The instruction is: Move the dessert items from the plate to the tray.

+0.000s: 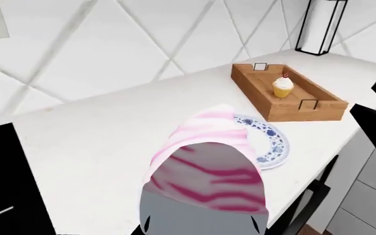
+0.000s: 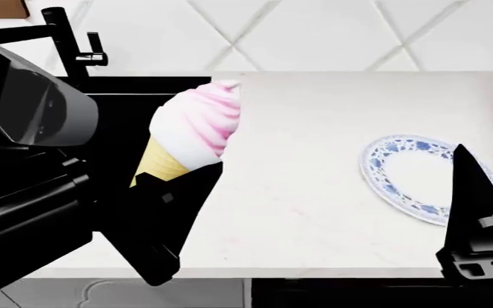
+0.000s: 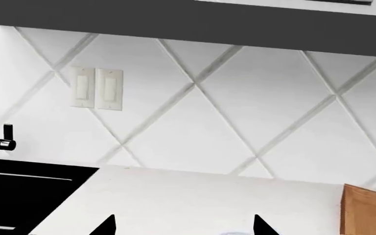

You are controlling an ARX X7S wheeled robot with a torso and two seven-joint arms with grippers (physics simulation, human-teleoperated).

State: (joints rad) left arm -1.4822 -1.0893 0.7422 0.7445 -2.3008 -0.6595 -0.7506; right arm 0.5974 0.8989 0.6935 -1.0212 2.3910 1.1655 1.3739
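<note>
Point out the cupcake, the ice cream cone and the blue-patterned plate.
cupcake (image 1: 283, 87): left wrist view, on its white frosting, inside the tray.
ice cream cone (image 2: 197, 125): head view, on the pink-and-white swirl, held by the left pincer.
plate (image 2: 389, 165): head view, on its blue rim.

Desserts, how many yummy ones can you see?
2. The white-frosted cupcake with a red cherry sits inside the brown wooden tray. The pink-and-white swirled ice cream cone is held up in the left tool, over the edge of the white counter.
</note>
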